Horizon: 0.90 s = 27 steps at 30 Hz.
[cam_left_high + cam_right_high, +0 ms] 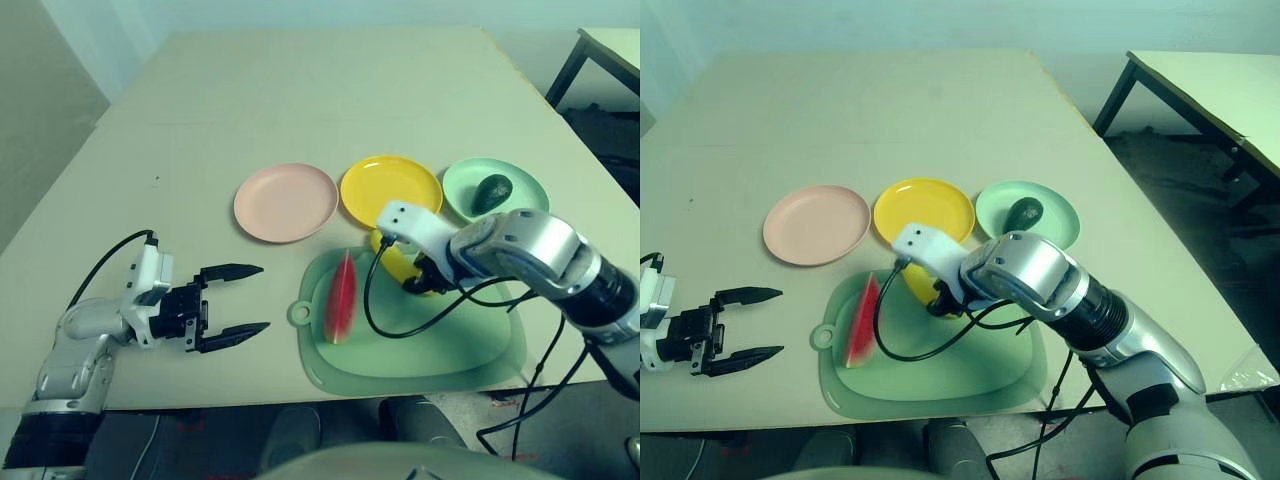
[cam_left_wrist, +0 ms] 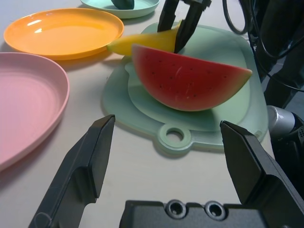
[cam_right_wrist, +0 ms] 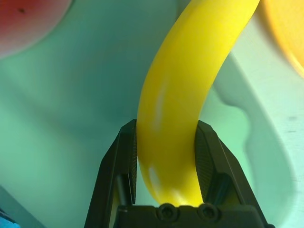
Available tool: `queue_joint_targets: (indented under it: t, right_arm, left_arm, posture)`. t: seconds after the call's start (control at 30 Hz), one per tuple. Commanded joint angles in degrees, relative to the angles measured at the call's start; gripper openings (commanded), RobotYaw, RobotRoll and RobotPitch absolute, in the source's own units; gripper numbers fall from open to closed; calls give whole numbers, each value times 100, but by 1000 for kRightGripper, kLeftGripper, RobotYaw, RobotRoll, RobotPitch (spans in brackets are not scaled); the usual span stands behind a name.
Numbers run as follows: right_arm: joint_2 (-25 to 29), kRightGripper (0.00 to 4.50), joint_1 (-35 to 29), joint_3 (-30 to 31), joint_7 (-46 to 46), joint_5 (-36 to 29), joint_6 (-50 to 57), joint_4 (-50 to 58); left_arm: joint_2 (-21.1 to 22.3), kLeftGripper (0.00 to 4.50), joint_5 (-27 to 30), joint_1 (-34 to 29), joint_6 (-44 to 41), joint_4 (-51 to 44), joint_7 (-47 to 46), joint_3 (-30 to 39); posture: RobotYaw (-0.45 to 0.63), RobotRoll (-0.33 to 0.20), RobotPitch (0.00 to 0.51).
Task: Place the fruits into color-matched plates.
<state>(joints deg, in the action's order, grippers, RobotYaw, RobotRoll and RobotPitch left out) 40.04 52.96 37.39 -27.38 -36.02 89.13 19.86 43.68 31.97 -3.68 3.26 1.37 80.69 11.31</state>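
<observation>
- We have the left pincer (image 1: 266, 297) wide open and holding nothing, over the left part of the worktop (image 1: 200, 150), just left of the green mat (image 1: 420, 350).
- Our right pincer (image 3: 167, 122) is closed around the yellow banana (image 3: 187, 71), one finger against each side, close to one end of the fruit.
- We see the banana over the far part of the mat, its free end reaching toward the yellow plate (image 1: 390, 185); we cannot tell whether its underside touches the mat.
- The watermelon wedge (image 1: 341, 300) lies on the left part of the mat, lengthwise from near to far, beside the ring tab (image 2: 174, 149) and left of the banana.
- We find the avocado (image 1: 492, 193) resting inside the mint green plate (image 1: 465, 185), the rightmost of the three.
- Beyond the mat, our plates stand in a row: the pale pink plate (image 1: 286, 203) on the left, with no fruit in it, the yellow one in the middle, also without fruit, and the mint green one on the right.
</observation>
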Motion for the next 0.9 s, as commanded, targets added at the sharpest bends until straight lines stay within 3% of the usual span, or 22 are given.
queue_joint_targets:
  t: [0.03, 0.37, 0.67, 0.9]
  right_arm:
    - [110, 1693, 378, 91, -357, 67, -84, -13]
    - [-51, 1693, 1284, 106, -1108, 214, -337, -449]
    - [-557, 1693, 1427, 982, -1615, 1958, -2640, -2824]
    - [-1319, 1693, 1468, 907, -2051, 3153, -4306, -5061]
  left_arm:
    - [-4, 4500, 3, -1, 22, 63, 96, -4]
    - [-27, 4500, -20, 17, 22, 108, 79, 18]
    - [-53, 4500, -24, -67, 19, 1, -21, 33]
    - [-55, 4500, -7, -182, 19, -94, -125, 86]
  posture:
    - [6, 0, 96]
    - [18, 0, 92]
    - [31, 0, 92]
    - [52, 0, 90]
